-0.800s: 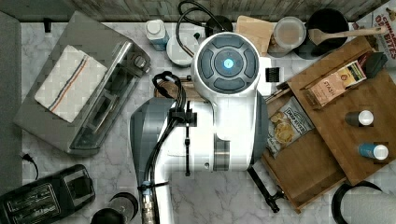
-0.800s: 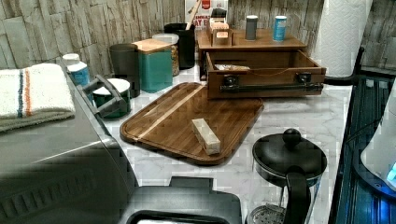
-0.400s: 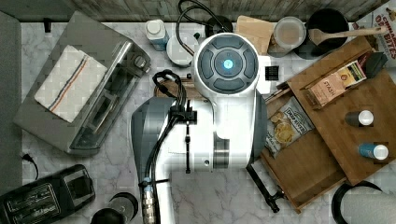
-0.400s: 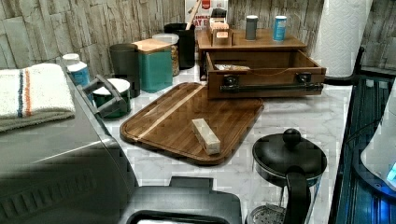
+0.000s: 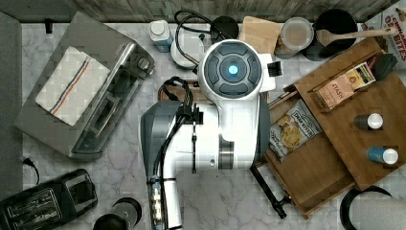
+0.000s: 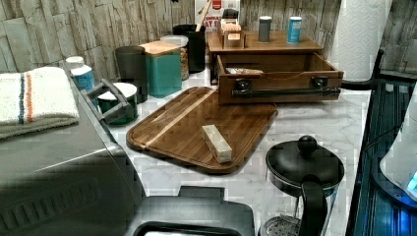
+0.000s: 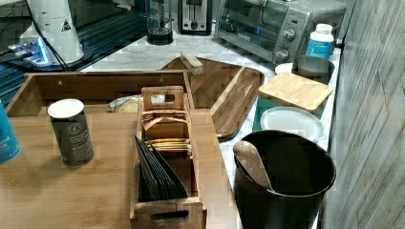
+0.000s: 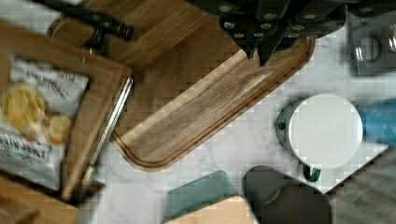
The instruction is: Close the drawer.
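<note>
One drawer [image 6: 278, 78] on show, and it stands pulled well out from under the wooden top board [image 6: 265, 45], its long black bar handle [image 6: 286, 91] facing the marble counter [image 6: 319, 118] in the left view. From above, the drawer [image 5: 311, 167] juts out toward the top view's lower left, with a bag of chips [image 5: 293, 128] lying in its upper end. The right view looks over the board [image 7: 71, 186] and down into the open drawer [image 7: 100, 86] beyond it.

Sitting on that board: a tea box [image 7: 165, 157], a dark bottle [image 7: 71, 131] and a blue bottle [image 6: 294, 29].

The white arm [image 5: 230, 110] hangs over the dark wooden tray [image 6: 201, 125], just beside the drawer's chip end in the top view. A pale block [image 6: 217, 143] lies on the tray, near its front edge in the left view.

Down at the wrist, the gripper [image 8: 258, 49] hovers above the tray [image 8: 205, 102], its dark fingers nearly together at the tips with nothing between them. The drawer's corner [image 8: 100, 74] sits apart from it, chips [image 8: 32, 121] showing inside. No contact with the handle.
</note>
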`<action>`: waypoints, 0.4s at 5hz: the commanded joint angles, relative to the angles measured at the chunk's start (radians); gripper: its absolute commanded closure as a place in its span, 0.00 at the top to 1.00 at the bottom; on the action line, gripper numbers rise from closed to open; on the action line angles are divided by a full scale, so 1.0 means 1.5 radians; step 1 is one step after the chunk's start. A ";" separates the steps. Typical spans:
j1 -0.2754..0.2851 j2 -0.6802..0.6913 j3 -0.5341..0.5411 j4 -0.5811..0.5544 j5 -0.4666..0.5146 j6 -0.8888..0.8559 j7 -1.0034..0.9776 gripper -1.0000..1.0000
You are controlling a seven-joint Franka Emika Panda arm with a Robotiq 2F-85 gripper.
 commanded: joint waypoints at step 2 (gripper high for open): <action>0.023 -0.141 0.019 -0.353 -0.014 0.231 -0.327 0.00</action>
